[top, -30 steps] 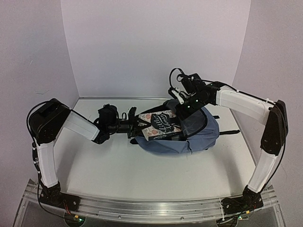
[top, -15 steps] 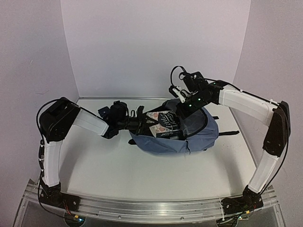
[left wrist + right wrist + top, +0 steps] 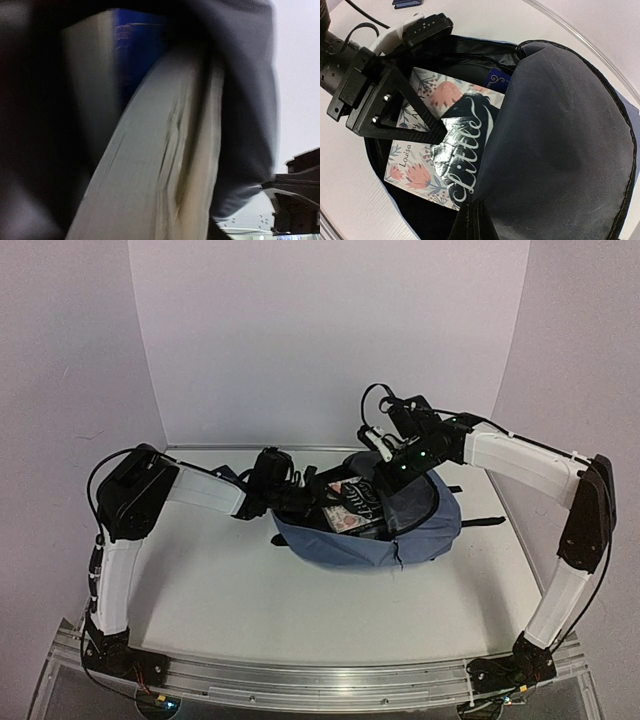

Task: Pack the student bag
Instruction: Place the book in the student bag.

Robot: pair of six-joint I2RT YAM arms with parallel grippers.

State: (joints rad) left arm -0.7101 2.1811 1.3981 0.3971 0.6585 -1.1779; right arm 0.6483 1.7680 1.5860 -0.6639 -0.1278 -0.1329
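Note:
The slate-blue student bag (image 3: pixel 415 530) lies at the table's middle with its mouth facing left. My right gripper (image 3: pixel 385 462) is shut on the edge of the bag's top flap (image 3: pixel 560 145) and holds it up. My left gripper (image 3: pixel 312 498) is at the bag's mouth, letting go of a floral-covered book (image 3: pixel 445 150) that lies mostly inside. One black left finger (image 3: pixel 400 107) rests across the cover. The left wrist view shows the book's blurred page edges (image 3: pixel 165 165) and dark bag fabric (image 3: pixel 245 100). A blue book (image 3: pixel 497 80) sits deeper inside the bag.
A dark blue flat item (image 3: pixel 226 473) lies on the table behind the left arm and shows at the top edge of the right wrist view (image 3: pixel 407 3). The bag's black strap (image 3: pixel 485 521) trails right. Walls close the back and sides.
My left arm has moved right, carrying the floral book from the bag's mouth deeper inside. The right gripper has kept the flap raised in nearly the same place.

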